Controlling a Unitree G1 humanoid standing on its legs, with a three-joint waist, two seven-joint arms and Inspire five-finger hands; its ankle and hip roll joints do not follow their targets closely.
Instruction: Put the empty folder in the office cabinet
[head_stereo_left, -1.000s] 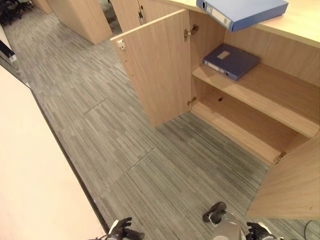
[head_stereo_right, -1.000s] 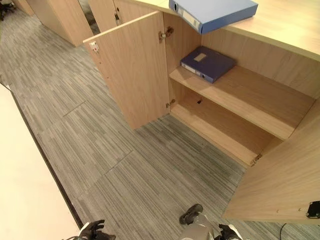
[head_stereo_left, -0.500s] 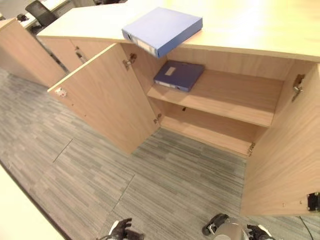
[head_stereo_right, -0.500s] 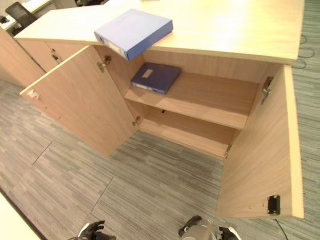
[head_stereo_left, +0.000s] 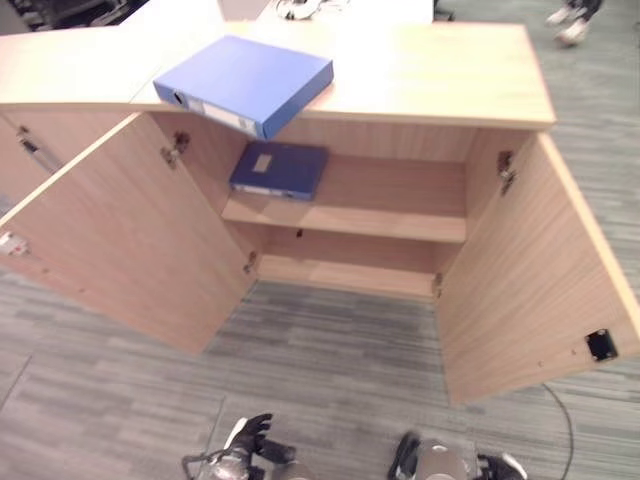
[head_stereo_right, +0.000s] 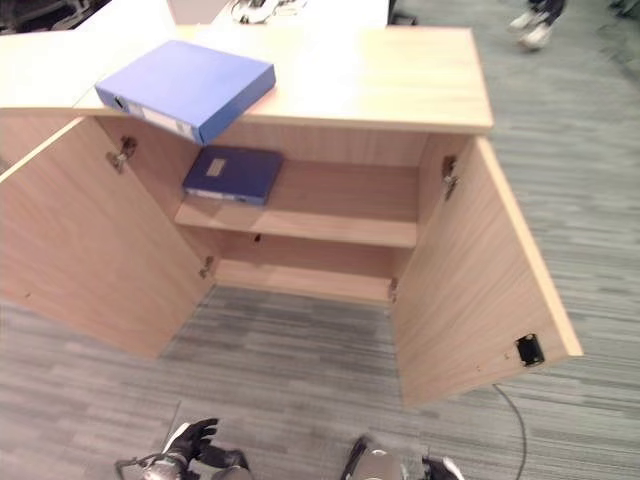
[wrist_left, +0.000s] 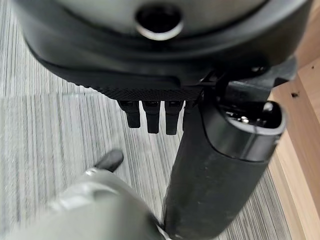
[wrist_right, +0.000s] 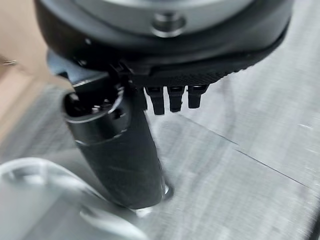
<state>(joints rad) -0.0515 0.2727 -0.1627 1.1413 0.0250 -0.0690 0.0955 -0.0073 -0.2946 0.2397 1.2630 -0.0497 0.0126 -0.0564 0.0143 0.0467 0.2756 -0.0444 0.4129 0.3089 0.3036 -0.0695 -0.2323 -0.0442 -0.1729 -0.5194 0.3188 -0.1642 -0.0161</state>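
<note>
A light blue folder (head_stereo_left: 240, 82) lies flat on top of the wooden cabinet (head_stereo_left: 440, 75), its corner jutting over the front edge. A darker blue folder (head_stereo_left: 278, 168) lies on the left end of the cabinet's middle shelf (head_stereo_left: 390, 215). Both cabinet doors stand wide open. My left hand (head_stereo_left: 245, 440) hangs low over the carpet at the bottom edge, fingers relaxed (wrist_left: 150, 115), holding nothing. My right hand (head_stereo_left: 500, 466) hangs at the bottom right, fingers likewise straight (wrist_right: 172, 100) and empty. Both hands are far from the folders.
The left door (head_stereo_left: 120, 250) and right door (head_stereo_left: 540, 270) swing out over the grey striped carpet. The bottom shelf (head_stereo_left: 345, 275) is bare. A person's shoes (head_stereo_left: 572, 20) show behind the cabinet at the top right.
The camera has swung round, so the cabinet now stands square in front instead of off to the right. Both hands hang as before, and the folders lie where they were.
</note>
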